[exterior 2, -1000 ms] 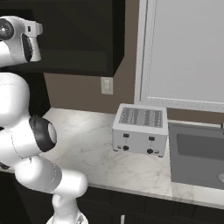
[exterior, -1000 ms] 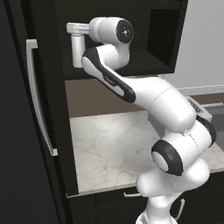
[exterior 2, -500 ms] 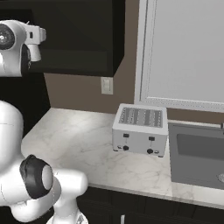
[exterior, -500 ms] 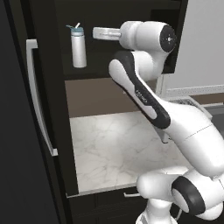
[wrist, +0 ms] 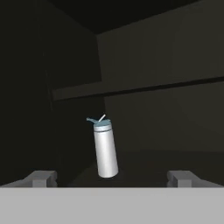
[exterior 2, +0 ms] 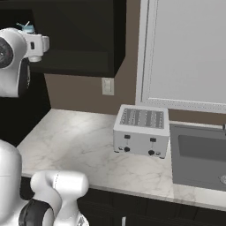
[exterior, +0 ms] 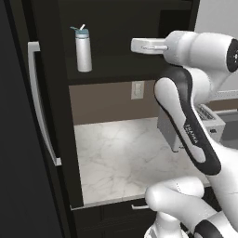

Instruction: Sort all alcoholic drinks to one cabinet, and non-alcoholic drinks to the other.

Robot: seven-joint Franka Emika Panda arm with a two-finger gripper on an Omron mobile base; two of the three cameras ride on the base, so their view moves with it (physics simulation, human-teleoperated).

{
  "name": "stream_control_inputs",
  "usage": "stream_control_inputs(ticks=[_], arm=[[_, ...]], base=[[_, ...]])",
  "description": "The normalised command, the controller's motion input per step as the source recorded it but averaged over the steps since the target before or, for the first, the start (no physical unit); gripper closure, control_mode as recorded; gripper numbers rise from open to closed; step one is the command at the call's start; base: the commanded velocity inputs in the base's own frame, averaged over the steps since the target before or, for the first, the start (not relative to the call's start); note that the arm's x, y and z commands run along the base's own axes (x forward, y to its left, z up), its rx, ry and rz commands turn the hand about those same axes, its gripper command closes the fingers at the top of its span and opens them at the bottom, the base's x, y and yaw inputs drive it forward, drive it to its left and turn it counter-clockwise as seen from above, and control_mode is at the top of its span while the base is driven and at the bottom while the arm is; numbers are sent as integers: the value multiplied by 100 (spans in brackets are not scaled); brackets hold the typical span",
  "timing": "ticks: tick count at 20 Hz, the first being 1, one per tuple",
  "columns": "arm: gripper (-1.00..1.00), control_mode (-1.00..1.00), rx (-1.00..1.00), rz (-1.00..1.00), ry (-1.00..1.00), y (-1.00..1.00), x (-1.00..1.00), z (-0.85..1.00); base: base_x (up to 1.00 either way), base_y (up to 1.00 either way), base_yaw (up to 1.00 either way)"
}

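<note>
We see white flask (exterior: 83, 50) upright on shelf of open upper cabinet (exterior: 116, 79), long axis vertical; flask lies straight ahead of pincer (wrist: 111, 177), well apart, deeper in cabinet; pincer jaws spread full wide, holding nothing; flask plain white cylinder, light-blue spout lid; tabletop (exterior: 125, 158) below bare marble.

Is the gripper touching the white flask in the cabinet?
Apart. The left base view shows dark cabinet between the gripper and the flask.
</note>
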Motion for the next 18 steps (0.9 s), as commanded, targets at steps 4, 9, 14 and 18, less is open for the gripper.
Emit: stream_control_inputs(ticks=[4,9,14,18], arm=[[-100,-100,-16,0,19,-38,-100,6],[-100,-100,-20,0,28,-36,-100,-7],[-100,-100,-18,-5,19,-20,-70,-42],[-100,-100,-15,-13,15,-20,-36,-44]], base=[[0,0,0],[0,0,0],[0,0,0],[0,0,0]])
